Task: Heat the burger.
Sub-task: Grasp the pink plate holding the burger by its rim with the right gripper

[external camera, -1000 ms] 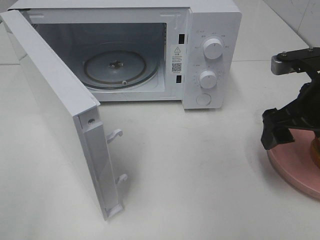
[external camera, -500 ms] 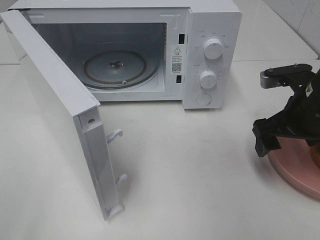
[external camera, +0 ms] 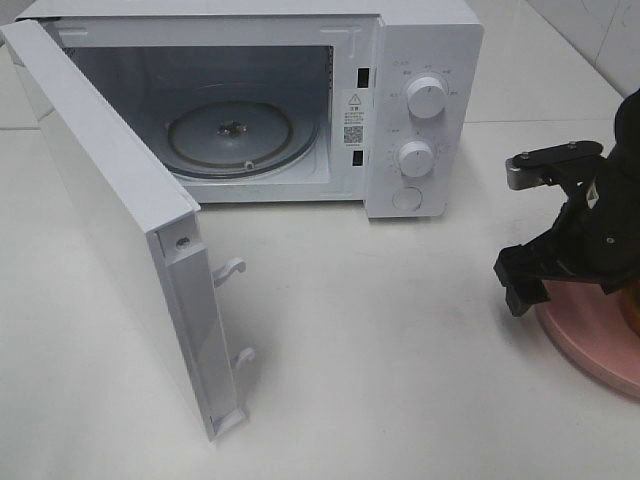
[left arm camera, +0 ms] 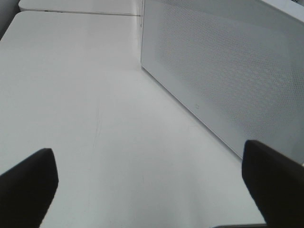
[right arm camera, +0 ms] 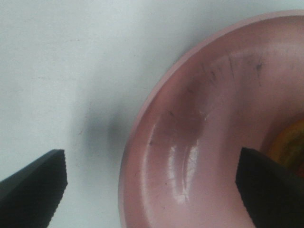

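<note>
Sliding toward the middle of the table [external camera: 400, 350] over the last second, the right gripper [right arm camera: 152, 187] now hangs wide open and empty, straddling the rim of the plate [right arm camera: 142, 126]. One finger is out over bare table and the other is over the plate's inside. A second ago it sat further right and higher in the high view. I read the shift as lining up to pinch the rim and carry plate and burger together. No grip has been made yet, so the task is at an early stage.

The burger [right arm camera: 290, 142] sits on that plate at the right edge of the table, well apart from the microwave [external camera: 425, 60]. The high view shows only a brown sliver of it at the frame edge, behind the arm. The right wrist view shows an orange-yellow edge just beside the inner finger, along with the scuffed pink surface.

Further back, the door [external camera: 110, 200] stands swung fully open, unchanged, and the turntable [external camera: 240, 135] beyond it is bare and ready.

The left gripper [left arm camera: 152, 190] appears only in its own wrist view. It is spread wide and holding nothing, high over the table near a white dotted panel that is probably the door's outer face.
</note>
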